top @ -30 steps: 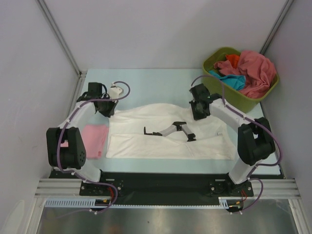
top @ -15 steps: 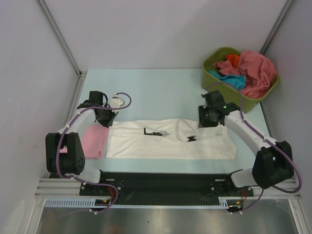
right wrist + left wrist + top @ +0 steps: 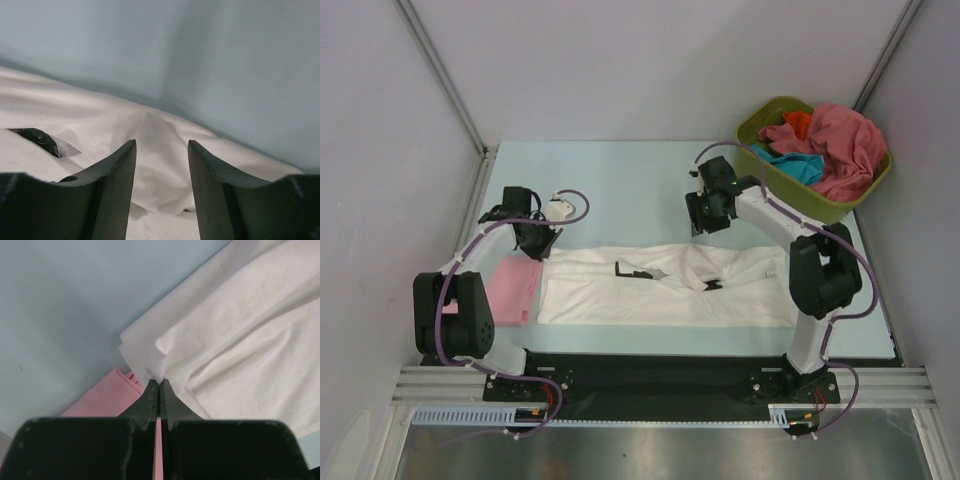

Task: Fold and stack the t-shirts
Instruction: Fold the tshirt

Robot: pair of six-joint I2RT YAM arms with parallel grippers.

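While the left gripper (image 3: 158, 384) is closed on a corner of the white t-shirt (image 3: 650, 295) at its 10 o'clock, the right gripper (image 3: 161, 150) hangs with jaws apart, empty, near its far edge at 1 o'clock. The pink t-shirt (image 3: 512, 285) lies just beside it at 9 o'clock.

An olive-green plastic tub (image 3: 825, 210) stands at the far right corner of the pale blue table (image 3: 620, 185).
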